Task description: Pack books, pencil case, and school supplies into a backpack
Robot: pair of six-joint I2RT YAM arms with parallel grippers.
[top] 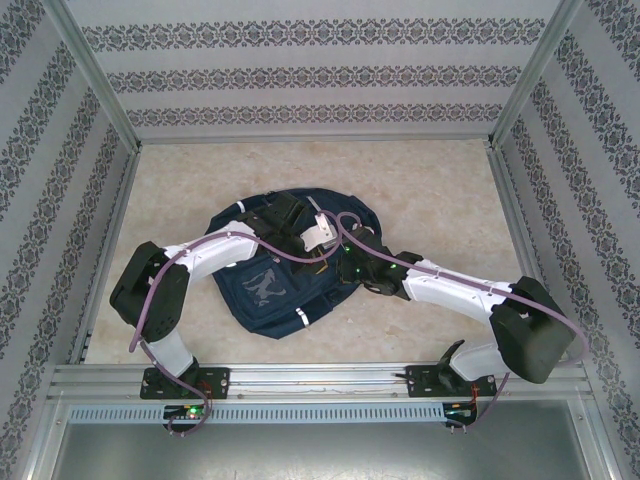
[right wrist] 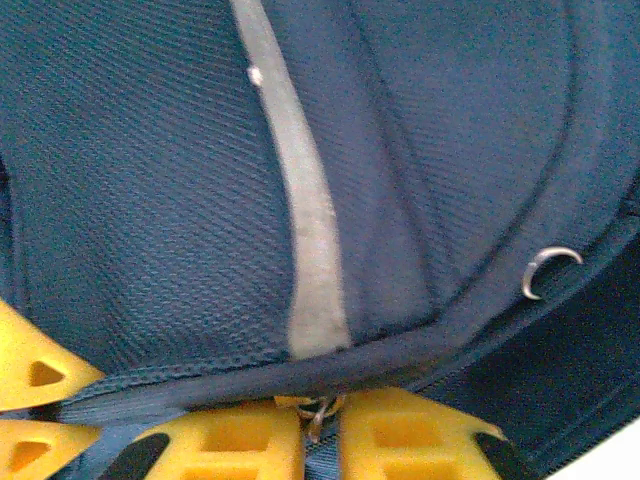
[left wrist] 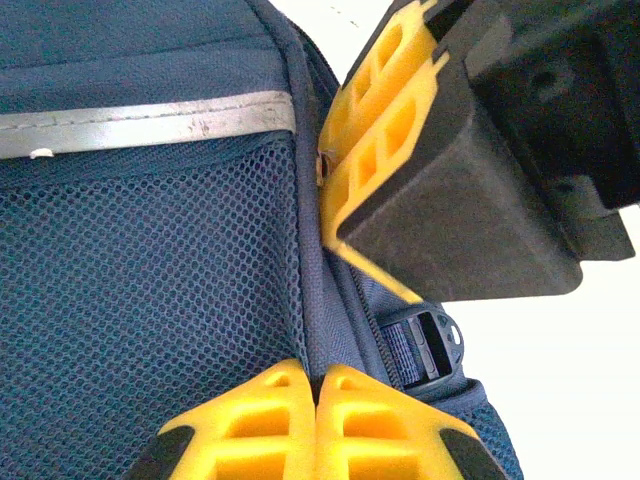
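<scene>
The dark navy backpack lies flat mid-table with both arms reaching over its upper part. My left gripper is shut, pinching a fabric seam of the backpack beside a mesh pocket. My right gripper is closed on a small metal zipper pull at the backpack's edge seam, its fingers almost together. In the left wrist view, the right gripper's yellow fingers stand just above and to the right, with the zipper pull at their tips. The books, pencil case and school supplies are out of view.
A grey reflective stripe runs down the fabric. A second metal zipper ring sits to the right. A black strap buckle lies at the backpack's side. Patterned walls and metal rails enclose the beige tabletop.
</scene>
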